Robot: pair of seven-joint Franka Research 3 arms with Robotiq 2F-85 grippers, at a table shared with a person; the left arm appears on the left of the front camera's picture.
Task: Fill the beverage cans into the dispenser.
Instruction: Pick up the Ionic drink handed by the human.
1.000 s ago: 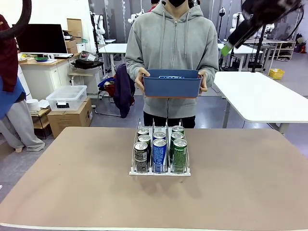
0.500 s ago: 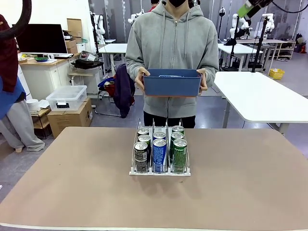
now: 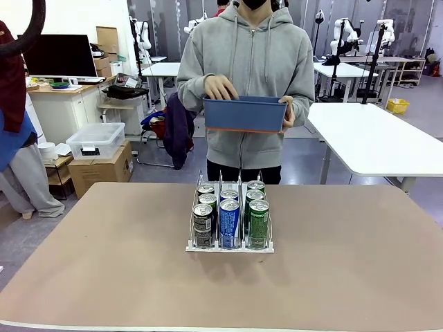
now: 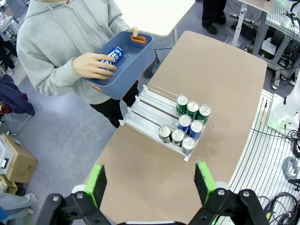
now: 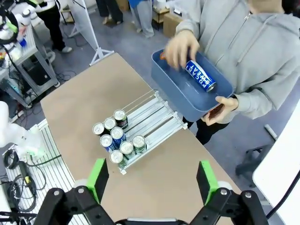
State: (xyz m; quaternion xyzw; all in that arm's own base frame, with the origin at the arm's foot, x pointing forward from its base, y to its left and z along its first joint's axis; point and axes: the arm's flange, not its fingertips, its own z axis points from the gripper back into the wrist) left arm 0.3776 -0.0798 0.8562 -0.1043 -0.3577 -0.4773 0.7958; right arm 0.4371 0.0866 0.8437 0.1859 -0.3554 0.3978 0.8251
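Leaving the side of the tub [image 4: 140,54], the person's hand [image 4: 89,65] is reaching onto a blue can [image 4: 115,55]; left gripper [image 4: 150,176] and right gripper [image 5: 152,176] are hovering, jaws apart.

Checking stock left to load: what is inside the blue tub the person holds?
One blue can lies on its side in the blue tub. The person's hand reaches in, hiding part of the floor.

**Materials and finishes**

Cans [image 3: 229,214]: smooth metal, glossy printed bodies, bare silver tops that catch the light. Rack [image 3: 228,247]: opaque shiny metal-looking lanes, thin wire-like dividers, white plastic base. Table [image 3: 346,263]: matt brown top, smooth, no glare. Tub [image 3: 246,114]: blue plastic, smooth with a dull sheen. Hoodie [image 3: 242,55]: soft grey cloth, matt.
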